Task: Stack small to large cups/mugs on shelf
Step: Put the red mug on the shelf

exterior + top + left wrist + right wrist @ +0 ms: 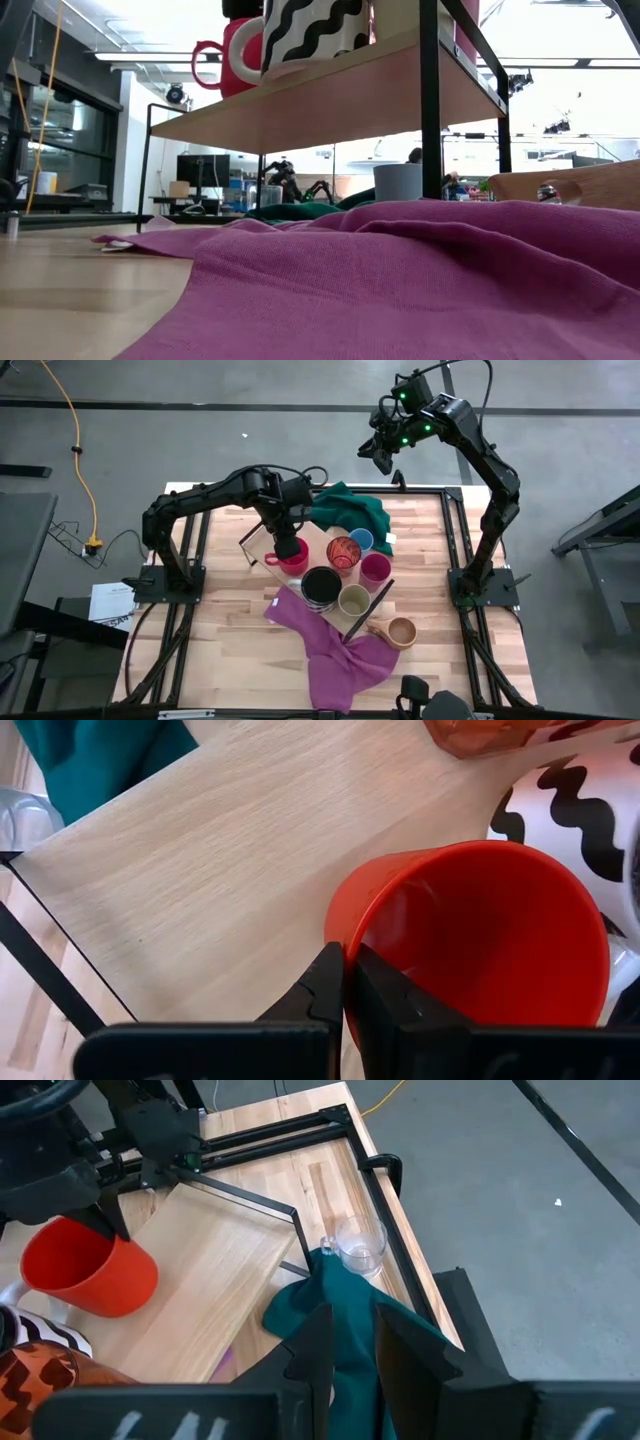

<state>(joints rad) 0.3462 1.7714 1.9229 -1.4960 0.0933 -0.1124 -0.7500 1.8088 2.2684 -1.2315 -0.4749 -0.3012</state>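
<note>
The shelf (318, 541) stands on thin black frame ends at the table's middle. My left gripper (287, 544) is shut on the red cup (295, 558) over the shelf's left part. On the shelf to its right are a black-and-white wavy mug (320, 586), an orange patterned cup (343, 552), a magenta cup (375, 567) and an olive-beige cup (354, 600); a blue cup stands on the table behind the shelf. A tan cup (401, 631) sits nearer the front right. A clear glass mug (360, 1245) stands by the green cloth. My right gripper (380, 455) hangs open beyond the table's far edge. My left gripper holds the red cup by its rim (347, 952), with one finger (325, 988) outside the wall and the other (385, 995) inside. The fingers come from above, pointing steeply down. The cup (92, 1270) is tilted over the shelf board; whether its base touches, I cannot tell.
A green cloth (348, 510) is bunched at the table's far side, beyond the shelf's far end. A purple cloth (332, 650) spreads from under the shelf toward the near edge and fills the low view's foreground. Bare board (200, 870) lies left of the red cup.
</note>
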